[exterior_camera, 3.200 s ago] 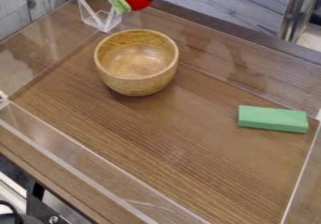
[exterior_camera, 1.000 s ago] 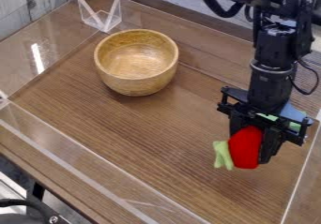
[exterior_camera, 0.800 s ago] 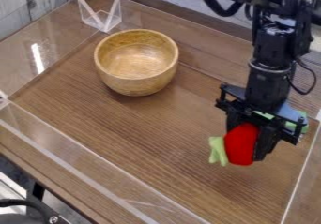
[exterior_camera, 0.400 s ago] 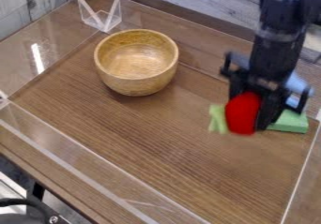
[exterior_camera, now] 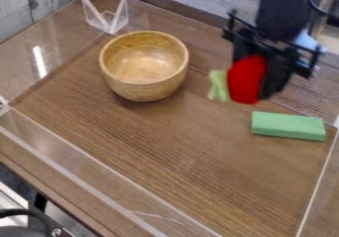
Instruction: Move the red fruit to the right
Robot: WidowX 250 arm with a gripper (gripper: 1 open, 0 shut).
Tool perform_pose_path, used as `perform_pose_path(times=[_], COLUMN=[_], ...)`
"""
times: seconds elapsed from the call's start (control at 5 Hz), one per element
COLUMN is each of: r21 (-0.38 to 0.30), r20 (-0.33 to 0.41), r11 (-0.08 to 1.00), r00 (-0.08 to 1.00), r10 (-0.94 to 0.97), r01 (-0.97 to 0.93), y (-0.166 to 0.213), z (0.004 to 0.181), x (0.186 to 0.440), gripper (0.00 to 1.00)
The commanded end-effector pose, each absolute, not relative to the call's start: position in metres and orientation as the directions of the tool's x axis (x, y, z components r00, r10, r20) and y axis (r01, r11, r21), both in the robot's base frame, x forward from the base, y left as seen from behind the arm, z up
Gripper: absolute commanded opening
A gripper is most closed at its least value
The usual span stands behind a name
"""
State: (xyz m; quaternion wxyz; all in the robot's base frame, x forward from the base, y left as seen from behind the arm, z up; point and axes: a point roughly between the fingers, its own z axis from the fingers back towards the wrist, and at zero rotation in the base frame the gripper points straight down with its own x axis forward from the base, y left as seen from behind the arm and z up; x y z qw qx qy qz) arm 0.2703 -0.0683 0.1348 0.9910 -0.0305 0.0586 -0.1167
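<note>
While the gripper hangs pointing down over the right half of the table, its dark fingers are clamped on the red fruit, which is held up off the wood. The fruit's pale green leafy end sticks out to the left of the jaws. The picture is motion-blurred here, so exact finger contact lines cannot be read.

Position of fruit: to the right of the wooden bowl and apart from it; above and slightly left of the green block as seen in the view, not touching it.

Edges: a clear low wall borders the table along its near-left side and runs round the front. A clear folded plastic piece stands at the far-left corner. The green block lies close to the right edge.

Open room: bare wood across the whole near half of the table, and a strip between bowl and block.
</note>
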Motion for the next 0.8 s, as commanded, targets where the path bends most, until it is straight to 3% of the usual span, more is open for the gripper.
perform_pose_path(times=[0.0,0.6], r21=[-0.059,-0.036], r20=[-0.075,-0.078], r11=[0.970,0.921], r00=[0.968,0.918], r10=[-0.241,-0.389], r01=[0.237,0.387], y=[-0.040,-0.024], z=[0.146,0.149], x=[0.267,0.264], gripper=[0.00,0.00])
